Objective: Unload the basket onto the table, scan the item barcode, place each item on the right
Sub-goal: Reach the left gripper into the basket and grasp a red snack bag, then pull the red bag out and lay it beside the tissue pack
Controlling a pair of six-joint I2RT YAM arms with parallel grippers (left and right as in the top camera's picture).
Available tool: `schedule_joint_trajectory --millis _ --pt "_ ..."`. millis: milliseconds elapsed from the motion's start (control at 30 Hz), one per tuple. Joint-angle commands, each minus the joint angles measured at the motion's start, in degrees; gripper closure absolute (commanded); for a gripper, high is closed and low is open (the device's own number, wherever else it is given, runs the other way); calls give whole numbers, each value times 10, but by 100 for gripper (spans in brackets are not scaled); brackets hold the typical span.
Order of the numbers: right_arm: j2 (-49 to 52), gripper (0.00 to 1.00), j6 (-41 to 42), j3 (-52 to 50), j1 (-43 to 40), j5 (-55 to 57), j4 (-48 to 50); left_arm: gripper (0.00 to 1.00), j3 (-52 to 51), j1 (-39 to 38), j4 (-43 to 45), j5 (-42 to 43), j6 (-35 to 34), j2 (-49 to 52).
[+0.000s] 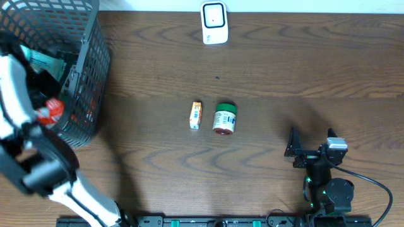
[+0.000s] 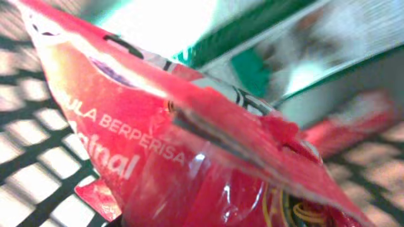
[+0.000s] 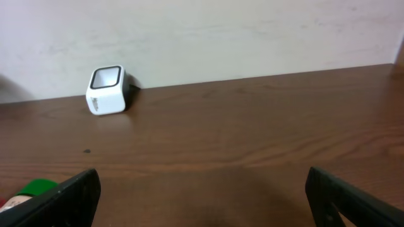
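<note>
Pick-up step. Left claw (image 1: 45, 108) is inside the black wire basket (image 1: 95, 63), at the red crinkly plastic packet (image 2: 158, 157), pinching it. Right claw (image 3: 202, 202) spread, idle. Next move calls for lifting the packet and turning its barcode to the white box scanner (image 1: 214, 23).

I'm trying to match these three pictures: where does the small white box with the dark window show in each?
Overhead: white box at the top edge, near the middle.
Left wrist: not in it; a red packet fills the view.
Right wrist: upper left, by the wall.
Shared landmark: green-lidded jar, centre overhead, bottom-left corner at the right wrist.
</note>
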Motion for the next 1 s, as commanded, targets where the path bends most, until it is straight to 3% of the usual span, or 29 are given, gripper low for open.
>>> schedule_joint_trajectory --millis 0,233,400,533,700,967 --pt "-2 1 -4 0 -3 5 -2 65 29 0 22 3 -21 -128" --pt "-2 1 -4 0 -3 5 -2 65 29 -39 101 35 -46 -338" --pt "-2 1 -4 0 -3 5 -2 65 28 -165 62 56 -53 -408" --pt "-2 1 -4 0 -3 5 -2 65 0 -287 13 54 -82 -401" --pt "-2 1 -4 0 -3 5 -2 64 -96 -410 20 24 -130 -350" --pt "-2 1 -4 0 -3 5 -2 64 -217 -506 95 8 -169 -192"
